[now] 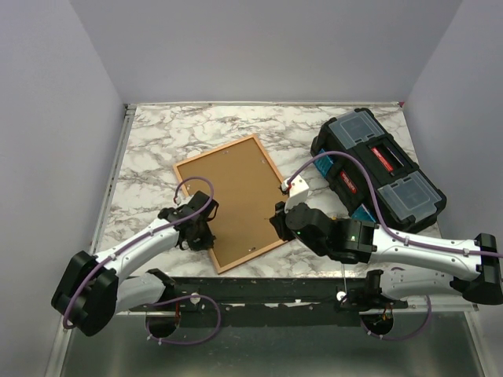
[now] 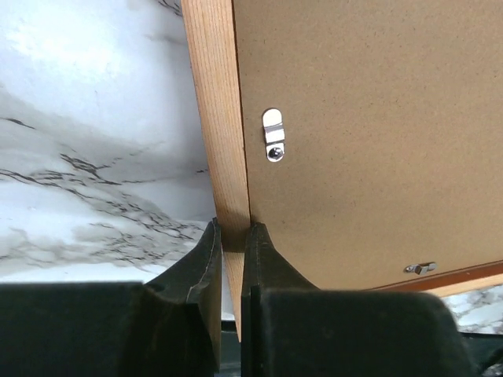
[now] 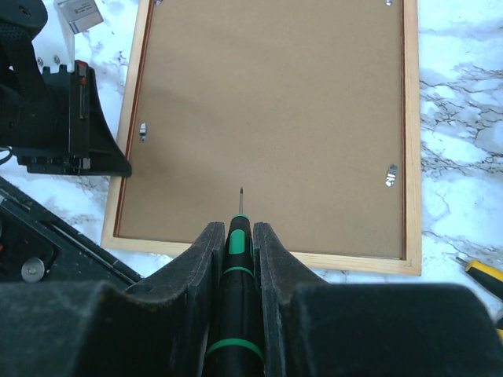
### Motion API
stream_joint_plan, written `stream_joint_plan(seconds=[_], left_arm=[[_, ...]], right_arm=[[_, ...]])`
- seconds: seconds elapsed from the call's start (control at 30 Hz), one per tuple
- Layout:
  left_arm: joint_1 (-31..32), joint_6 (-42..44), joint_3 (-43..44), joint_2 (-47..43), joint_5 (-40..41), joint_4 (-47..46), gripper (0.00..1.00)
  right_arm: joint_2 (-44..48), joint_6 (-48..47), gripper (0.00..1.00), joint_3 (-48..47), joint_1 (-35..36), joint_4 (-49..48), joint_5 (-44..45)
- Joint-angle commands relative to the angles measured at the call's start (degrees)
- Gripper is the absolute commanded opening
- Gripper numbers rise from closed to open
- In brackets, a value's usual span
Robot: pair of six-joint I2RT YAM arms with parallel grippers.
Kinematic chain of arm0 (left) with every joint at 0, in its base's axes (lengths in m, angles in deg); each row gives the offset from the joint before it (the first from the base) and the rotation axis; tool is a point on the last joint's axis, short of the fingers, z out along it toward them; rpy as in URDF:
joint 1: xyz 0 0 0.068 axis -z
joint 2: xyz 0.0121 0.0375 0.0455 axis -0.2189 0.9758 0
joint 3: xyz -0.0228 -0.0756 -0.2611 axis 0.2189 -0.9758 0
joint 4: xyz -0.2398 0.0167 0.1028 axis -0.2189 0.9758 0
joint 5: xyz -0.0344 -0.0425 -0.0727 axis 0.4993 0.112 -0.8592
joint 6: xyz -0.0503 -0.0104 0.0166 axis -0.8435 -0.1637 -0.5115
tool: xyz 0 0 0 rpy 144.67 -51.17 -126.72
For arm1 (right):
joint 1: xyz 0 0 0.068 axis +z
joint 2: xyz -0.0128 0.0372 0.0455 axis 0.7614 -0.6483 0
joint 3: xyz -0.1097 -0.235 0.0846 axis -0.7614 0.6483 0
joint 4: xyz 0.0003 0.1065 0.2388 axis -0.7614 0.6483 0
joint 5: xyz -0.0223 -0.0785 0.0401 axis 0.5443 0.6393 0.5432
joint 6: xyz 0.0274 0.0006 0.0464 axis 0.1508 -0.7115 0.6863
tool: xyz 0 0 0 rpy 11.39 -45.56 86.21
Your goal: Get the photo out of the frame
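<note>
The frame (image 1: 236, 200) lies face-down on the marble table (image 1: 149, 149), brown backing up. Left gripper (image 2: 233, 229) pinches its wooden edge, likely to shift it. Right gripper (image 3: 239, 227) clamps a screwdriver (image 3: 237, 251), tip poised over the backing, presumably to turn the retaining clips (image 2: 273, 135).

No words or numbers could be read anywhere. The black toolbox (image 1: 380, 169), lying off to the right of and beyond the screwdriver (image 3: 236, 259), carried red labels (image 1: 385, 157) on its lid, their lettering too small to make out. A white tag (image 3: 78, 12) with a grey printed patch, far up and left of the screwdriver's tip, was too blurred to read.
</note>
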Motion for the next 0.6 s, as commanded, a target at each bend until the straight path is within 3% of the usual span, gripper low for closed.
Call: stream_joint_plan(seconds=[0.0, 0.27, 0.4, 0.53, 0.57], left_arm=[[-0.52, 13.1, 1.72, -0.22, 3.57, 2.89, 0.0], [-0.53, 13.74, 3.75, -2.97, 5.4, 7.58, 0.0], [-3.47, 12.77, 3.86, -6.1, 5.13, 8.02, 0.0], [-5.96, 12.27, 6.21, -8.4, 1.93, 8.96, 0.51], [-6.11, 12.0, 7.04, -9.03, 1.42, 9.19, 0.58]], right_arm=[[1.17, 0.08, 0.01, 0.67, -0.29, -0.7, 1.72], [0.99, 0.19, 0.01, 0.95, -0.3, -1.13, 1.01], [0.46, 0.88, 0.01, 1.34, -0.33, -1.84, -0.07], [-0.86, 1.88, 0.01, 1.9, -0.4, -4.1, -1.7], [-1.57, 2.14, 0.01, 1.84, -0.34, -4.88, -2.06]])
